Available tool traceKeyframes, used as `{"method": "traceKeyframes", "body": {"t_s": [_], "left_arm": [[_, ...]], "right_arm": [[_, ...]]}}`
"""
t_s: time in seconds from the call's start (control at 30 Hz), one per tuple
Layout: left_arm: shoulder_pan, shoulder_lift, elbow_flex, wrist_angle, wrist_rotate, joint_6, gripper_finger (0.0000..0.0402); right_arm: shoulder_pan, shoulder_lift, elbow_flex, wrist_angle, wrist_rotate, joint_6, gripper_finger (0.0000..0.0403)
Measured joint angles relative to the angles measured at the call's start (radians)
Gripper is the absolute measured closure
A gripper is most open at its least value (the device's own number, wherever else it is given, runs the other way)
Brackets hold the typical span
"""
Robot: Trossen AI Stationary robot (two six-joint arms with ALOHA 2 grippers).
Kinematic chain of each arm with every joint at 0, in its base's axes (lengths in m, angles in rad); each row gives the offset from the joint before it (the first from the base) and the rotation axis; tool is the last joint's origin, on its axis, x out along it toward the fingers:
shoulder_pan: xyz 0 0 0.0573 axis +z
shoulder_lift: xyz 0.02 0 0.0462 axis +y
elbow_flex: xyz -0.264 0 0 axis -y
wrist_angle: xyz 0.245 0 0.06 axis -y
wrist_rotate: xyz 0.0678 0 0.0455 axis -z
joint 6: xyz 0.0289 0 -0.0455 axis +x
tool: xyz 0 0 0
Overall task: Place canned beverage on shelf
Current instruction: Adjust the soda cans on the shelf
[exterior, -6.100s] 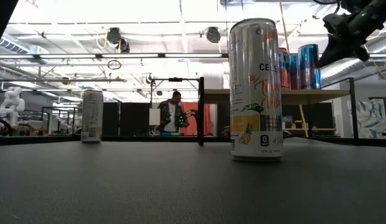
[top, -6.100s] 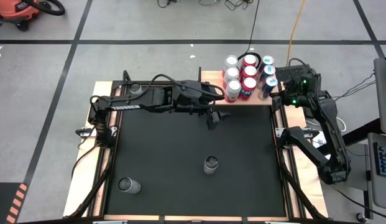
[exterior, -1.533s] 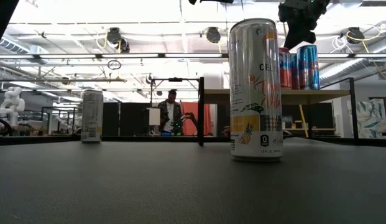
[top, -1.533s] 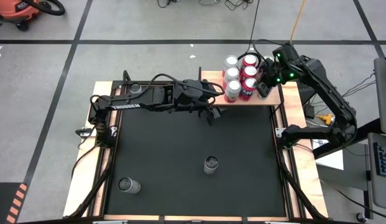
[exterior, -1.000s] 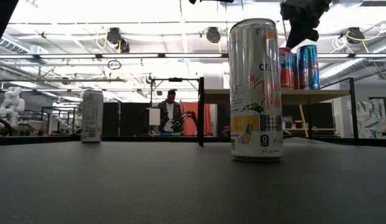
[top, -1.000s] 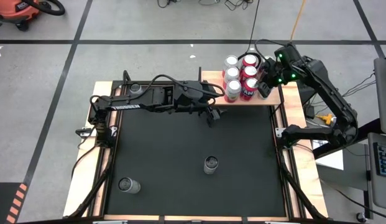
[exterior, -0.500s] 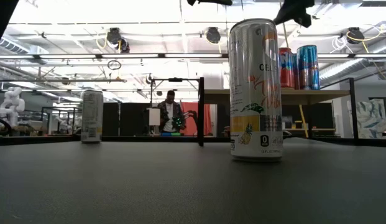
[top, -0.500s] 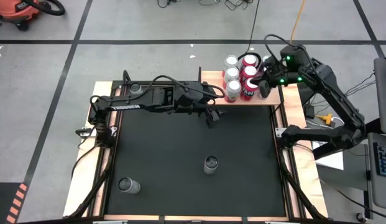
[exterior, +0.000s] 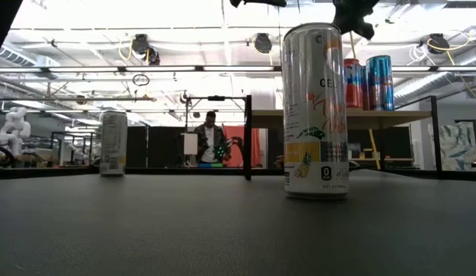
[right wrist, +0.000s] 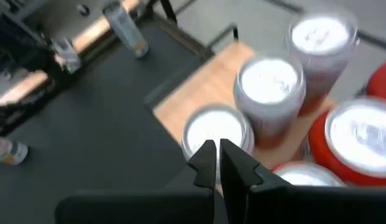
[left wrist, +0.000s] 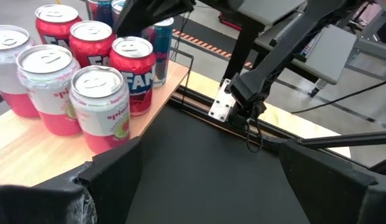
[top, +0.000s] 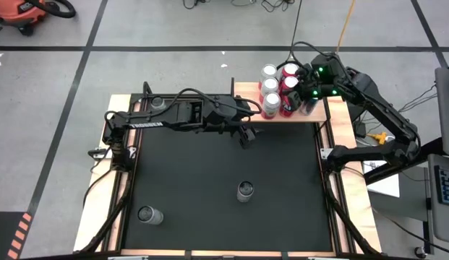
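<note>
The shelf (top: 247, 89) is a light-wood board at the table's far right, with several red, white and blue cans standing on it; it also shows in the low view (exterior: 391, 117). My right gripper (top: 302, 88) hovers shut and empty above these cans (right wrist: 216, 151). My left gripper (top: 244, 136) is open and empty over the black mat just in front of the shelf's left part. A tall white can (top: 245, 191) stands upright mid-mat, large in the low view (exterior: 315, 111). Another can (top: 148, 214) stands near the mat's near left corner.
A third loose can (top: 158, 103) stands at the table's far left by the left arm's base. Wooden strips (top: 101, 188) border the mat. The shelf's black frame post (exterior: 247, 138) stands at its left end. A person (exterior: 211, 142) is in the room far behind.
My right gripper has risen from just above the blue cans at the shelf's right end and gone toward the table's left, over the middle of the cans. The cans stand as before.
</note>
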Motion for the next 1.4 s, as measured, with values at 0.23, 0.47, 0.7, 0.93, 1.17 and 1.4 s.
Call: {"method": "traceKeyframes", "body": {"t_s": [0.23,0.47,0.7,0.93,1.17,1.4], "left_arm": [[-0.023,0.000,0.000,0.000,0.000,0.000,0.0026],[-0.022,0.000,0.000,0.000,0.000,0.001,0.0027],[-0.024,0.000,0.000,-0.004,0.000,0.000,0.0026],[-0.024,0.000,0.000,-0.041,-0.001,0.000,0.0027],[-0.024,0.000,0.000,-0.056,-0.001,0.000,0.0026],[-0.024,0.000,0.000,-0.055,-0.002,0.000,0.0026]], "right_arm": [[0.048,0.012,0.000,-0.067,-0.026,-0.048,0.0403],[0.071,0.067,0.000,-0.021,-0.021,-0.081,0.0403],[0.070,0.134,0.000,0.003,-0.020,-0.106,0.0403],[0.070,0.164,0.000,0.012,-0.021,-0.121,0.0403],[0.070,0.158,0.000,0.011,0.003,-0.133,0.0403],[0.070,0.153,0.000,0.041,0.001,-0.140,0.0403]]}}
